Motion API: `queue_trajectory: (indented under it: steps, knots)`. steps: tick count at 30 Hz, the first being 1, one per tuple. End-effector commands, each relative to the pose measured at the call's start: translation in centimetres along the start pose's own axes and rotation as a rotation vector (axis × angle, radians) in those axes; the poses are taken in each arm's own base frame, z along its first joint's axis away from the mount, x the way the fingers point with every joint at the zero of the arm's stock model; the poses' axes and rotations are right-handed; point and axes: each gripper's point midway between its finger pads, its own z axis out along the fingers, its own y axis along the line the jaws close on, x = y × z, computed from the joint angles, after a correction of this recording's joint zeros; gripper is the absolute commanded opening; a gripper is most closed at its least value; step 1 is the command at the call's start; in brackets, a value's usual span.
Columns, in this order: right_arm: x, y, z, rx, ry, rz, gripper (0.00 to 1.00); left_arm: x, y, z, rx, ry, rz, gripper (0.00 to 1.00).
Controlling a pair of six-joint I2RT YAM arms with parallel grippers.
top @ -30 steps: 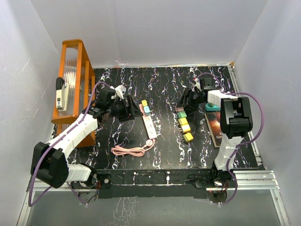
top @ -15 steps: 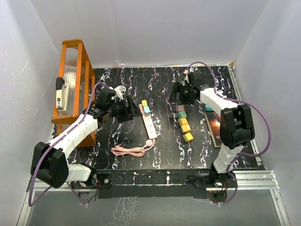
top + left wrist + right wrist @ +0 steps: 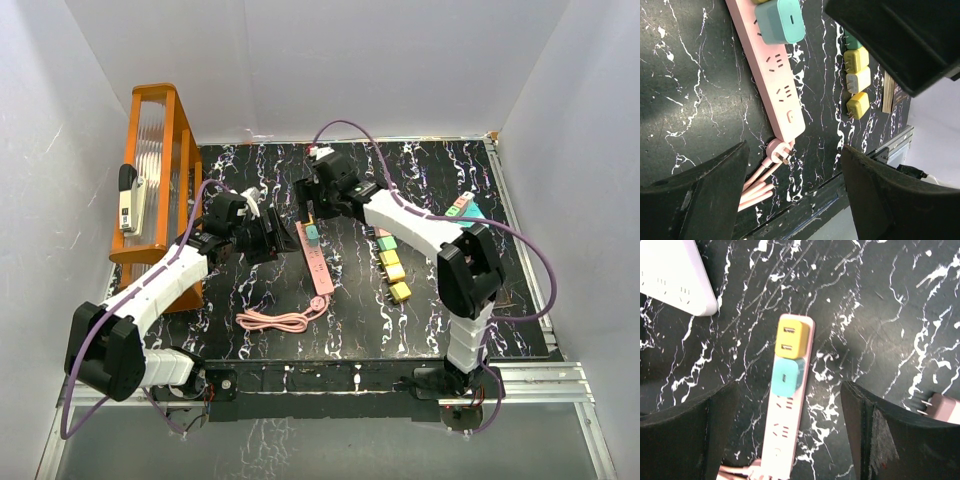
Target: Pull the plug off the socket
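Observation:
A pink power strip (image 3: 319, 268) lies in the middle of the black marble table, with a yellow plug (image 3: 792, 340) and a teal plug (image 3: 786, 376) seated at its far end. The teal plug also shows in the top view (image 3: 312, 233) and the left wrist view (image 3: 781, 20). My right gripper (image 3: 311, 200) hovers open above the strip's far end, with both plugs between its fingers (image 3: 680, 435) in the wrist view. My left gripper (image 3: 276, 238) is open and empty just left of the strip (image 3: 775, 75).
The strip's pink cord (image 3: 275, 320) lies coiled at the front. A row of loose pink, green and yellow plugs (image 3: 392, 262) lies to the right. A white part of my left arm is at the back left. An orange rack (image 3: 150, 170) stands along the left edge.
My right arm has swung left from the right side of the table to above the strip's far end. The left arm has barely moved.

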Motion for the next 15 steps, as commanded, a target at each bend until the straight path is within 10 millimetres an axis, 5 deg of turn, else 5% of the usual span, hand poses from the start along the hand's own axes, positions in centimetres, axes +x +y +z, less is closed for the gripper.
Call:
queue_trajectory:
  steps: [1,15]
  knots:
    - [-0.7,0.0,0.9,0.130,-0.021,-0.051,0.78,0.4,-0.3,-1.1,0.015,-0.008,0.025,0.72]
    - [1.9,1.5,3.9,0.212,0.046,-0.098,0.49,1.0,0.0,-1.6,0.018,-0.010,0.046,0.74]
